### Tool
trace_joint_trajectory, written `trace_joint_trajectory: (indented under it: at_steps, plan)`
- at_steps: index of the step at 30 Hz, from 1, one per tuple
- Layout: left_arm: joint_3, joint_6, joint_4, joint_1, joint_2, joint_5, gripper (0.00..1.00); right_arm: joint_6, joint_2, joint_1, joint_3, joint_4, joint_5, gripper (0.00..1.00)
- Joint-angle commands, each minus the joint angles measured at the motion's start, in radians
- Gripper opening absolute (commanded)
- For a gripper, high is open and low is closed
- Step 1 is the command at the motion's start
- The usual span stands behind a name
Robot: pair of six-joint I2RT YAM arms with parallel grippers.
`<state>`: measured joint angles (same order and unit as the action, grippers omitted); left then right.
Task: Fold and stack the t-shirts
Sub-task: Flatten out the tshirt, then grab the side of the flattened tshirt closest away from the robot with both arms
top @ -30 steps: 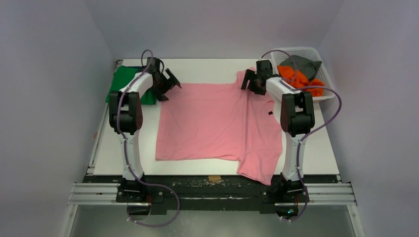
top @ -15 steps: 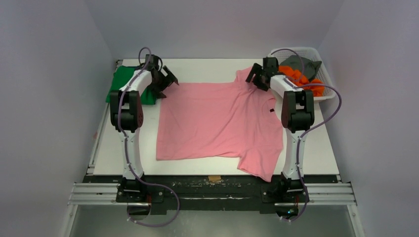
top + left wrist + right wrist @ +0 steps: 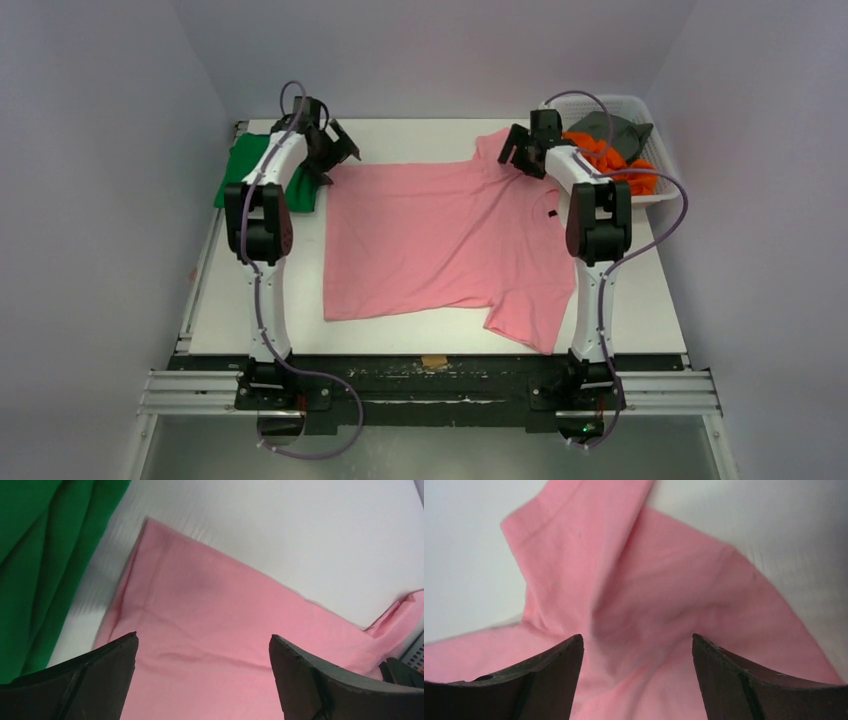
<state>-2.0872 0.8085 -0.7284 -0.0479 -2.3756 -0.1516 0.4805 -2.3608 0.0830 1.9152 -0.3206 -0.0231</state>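
A light pink t-shirt (image 3: 450, 240) lies spread flat across the middle of the table, with one sleeve reaching toward the near right. My left gripper (image 3: 338, 148) stands open over the shirt's far left corner. In the left wrist view its jaws (image 3: 202, 639) are wide apart above the pink cloth (image 3: 225, 605). My right gripper (image 3: 517, 150) is open over the bunched far right corner, and pink folds (image 3: 634, 580) fill the gap between its jaws (image 3: 637, 638). A green t-shirt (image 3: 240, 165) lies at the far left. Orange (image 3: 605, 158) and grey (image 3: 615, 130) t-shirts sit in the basket.
A white mesh basket (image 3: 640, 103) stands at the far right corner of the table. The green cloth (image 3: 40, 555) lies just left of the pink corner. Bare white tabletop (image 3: 420, 135) runs behind the pink shirt, and a strip (image 3: 225, 300) runs along the left side.
Both grippers have moved toward the back of the table. The pink shirt has slid back with them, so its near hem and right sleeve sit farther from the front edge.
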Motion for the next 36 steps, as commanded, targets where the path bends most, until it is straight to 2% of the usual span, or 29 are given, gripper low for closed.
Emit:
trace_joint_trajectory:
  at_steps: [1,5,10,14,17,20,25,33,36]
  plan:
    - [0.111,-0.097,-0.035,-0.049,0.338,0.091,1.00,-0.089,0.268,0.074,-0.130,-0.052,0.106,0.78]
    - [0.474,-0.103,0.001,-0.109,0.682,0.199,1.00,-0.087,0.528,0.133,-0.390,-0.056,0.198,0.79]
    - [0.955,-0.027,-0.022,-0.213,1.087,0.351,1.00,0.029,0.850,0.189,-0.747,-0.090,0.282,0.79]
    - [1.312,0.096,-0.054,-0.302,1.359,0.394,0.98,0.139,1.104,0.191,-1.005,-0.114,0.332,0.79]
    - [1.489,0.187,-0.054,-0.361,1.493,0.374,0.94,0.175,1.265,0.192,-1.121,-0.105,0.325,0.79]
    - [1.588,0.255,-0.050,-0.379,1.539,0.364,0.86,0.188,1.360,0.191,-1.180,-0.122,0.325,0.79]
    - [1.656,0.311,0.009,-0.382,1.510,0.365,0.72,0.197,1.370,0.191,-1.191,-0.155,0.328,0.78]
    - [1.635,0.327,0.109,-0.382,1.362,0.368,0.53,0.193,1.346,0.191,-1.189,-0.164,0.327,0.77]
    - [1.620,0.304,0.139,-0.383,1.324,0.342,0.31,0.200,1.357,0.190,-1.192,-0.177,0.348,0.77]
